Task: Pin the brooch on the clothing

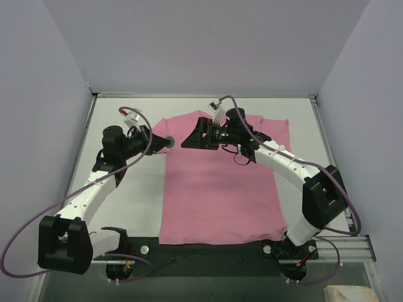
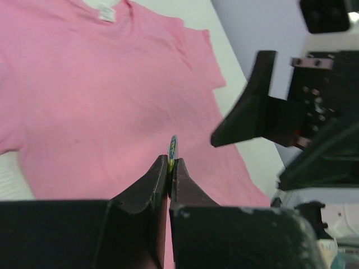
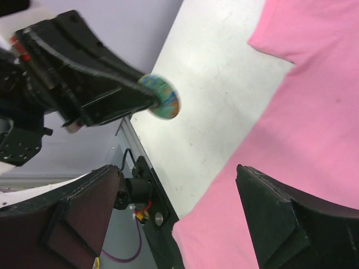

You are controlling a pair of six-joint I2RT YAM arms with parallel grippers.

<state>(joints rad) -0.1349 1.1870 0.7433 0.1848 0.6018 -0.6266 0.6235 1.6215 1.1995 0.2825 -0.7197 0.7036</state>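
The clothing (image 1: 220, 189) is a pink T-shirt spread flat on the white table, its white neck label (image 2: 106, 11) at the far end. My left gripper (image 1: 165, 142) hovers by the shirt's left sleeve, shut on the brooch (image 1: 170, 141). The brooch (image 3: 160, 96) is a small round green, multi-coloured disc; it shows edge-on (image 2: 173, 147) between the fingertips of the left gripper (image 2: 170, 162). My right gripper (image 1: 191, 139) faces it from the right, a short gap away, over the shirt's upper chest. The right gripper (image 3: 178, 171) is wide open with nothing between its fingers.
Bare white table (image 1: 132, 189) lies left of the shirt, bounded by a metal rim (image 1: 91, 119) and grey walls. Purple cables (image 1: 75, 195) trail along both arms. A small white cap (image 1: 145, 250) sits near the arm bases.
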